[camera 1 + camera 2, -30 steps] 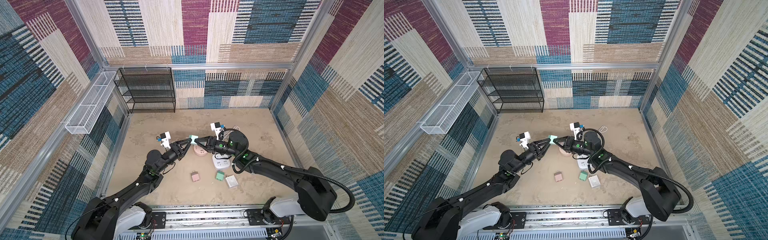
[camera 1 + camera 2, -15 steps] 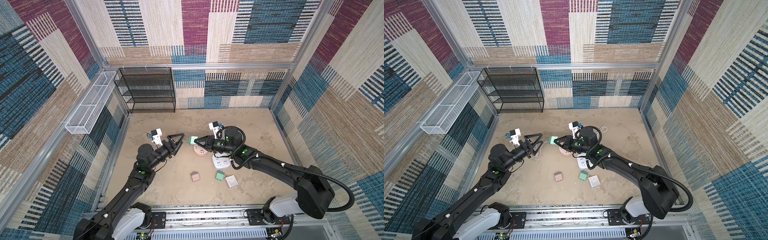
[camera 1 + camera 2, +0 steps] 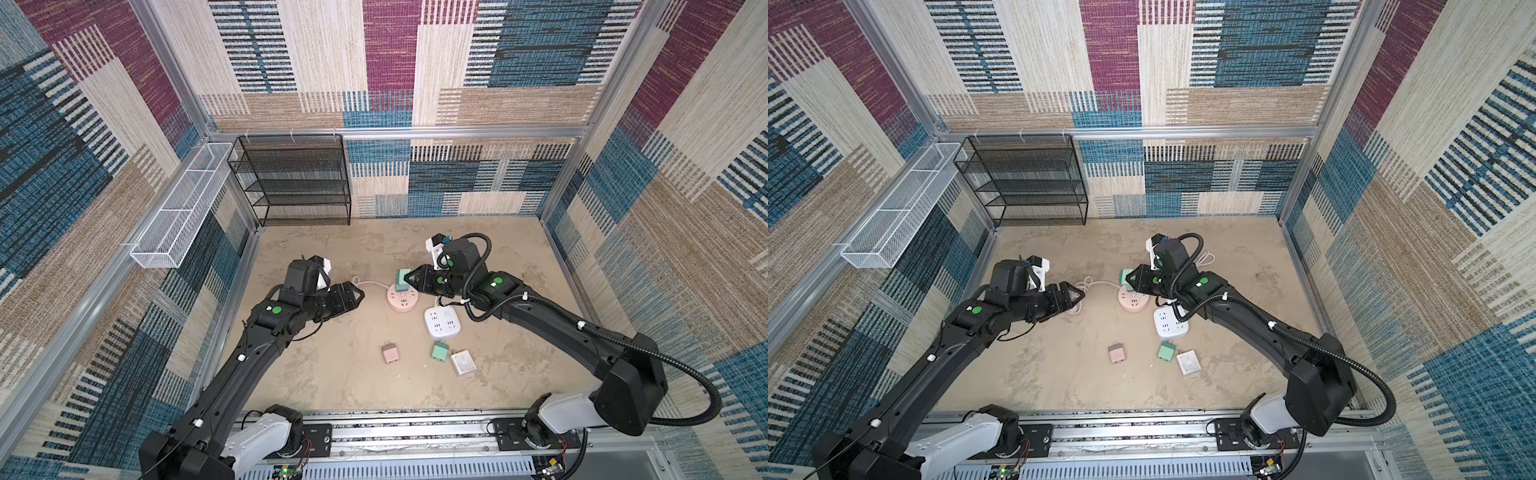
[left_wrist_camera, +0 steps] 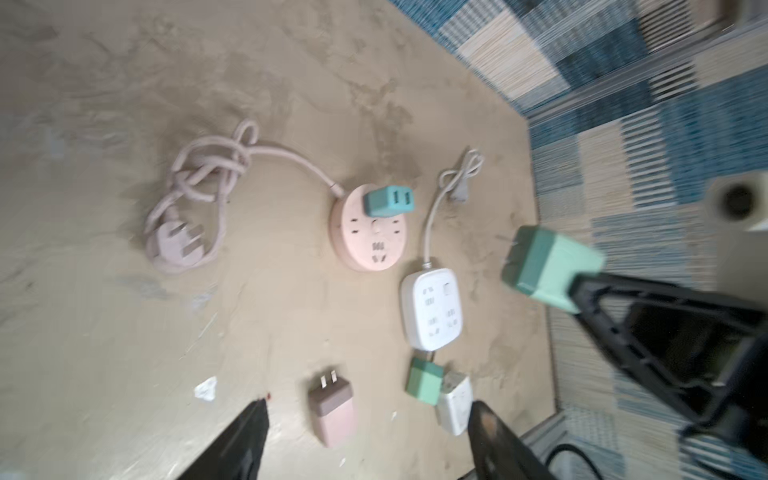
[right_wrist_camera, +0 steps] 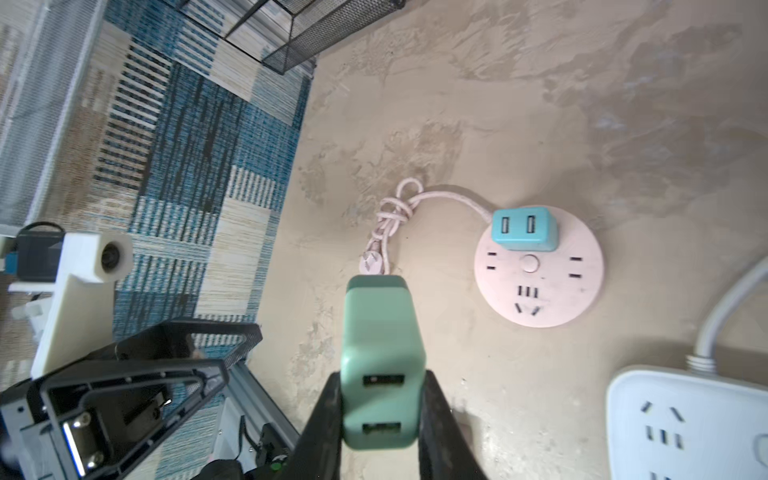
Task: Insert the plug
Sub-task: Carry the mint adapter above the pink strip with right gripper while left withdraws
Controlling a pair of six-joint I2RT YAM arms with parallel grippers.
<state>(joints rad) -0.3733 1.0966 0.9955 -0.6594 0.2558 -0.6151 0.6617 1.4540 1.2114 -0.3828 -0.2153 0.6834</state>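
A mint-green plug [image 5: 380, 361] with two USB ports is clamped between the fingers of my right gripper [image 5: 380, 384], which is shut on it. In both top views this plug [image 3: 401, 281] hangs just above the far edge of the round pink power strip [image 3: 402, 300]. A teal adapter [image 5: 523, 228] sits plugged into that strip [image 5: 540, 282]. My left gripper [image 3: 360, 296] is open and empty, well to the left of the strip. In the left wrist view the green plug [image 4: 548, 266] shows its prongs pointing away from the right gripper.
A white square power strip [image 3: 441, 322] lies beside the pink one. A pink plug [image 3: 390, 353], a green plug [image 3: 439, 351] and a white plug [image 3: 462, 363] lie on the floor nearer the front. The pink cord [image 4: 199, 178] coils to the left. A black wire shelf [image 3: 295, 178] stands at the back.
My left gripper let go of the green plug, opened and drew back to the left. The right gripper kept the plug and brought it lower over the pink strip.
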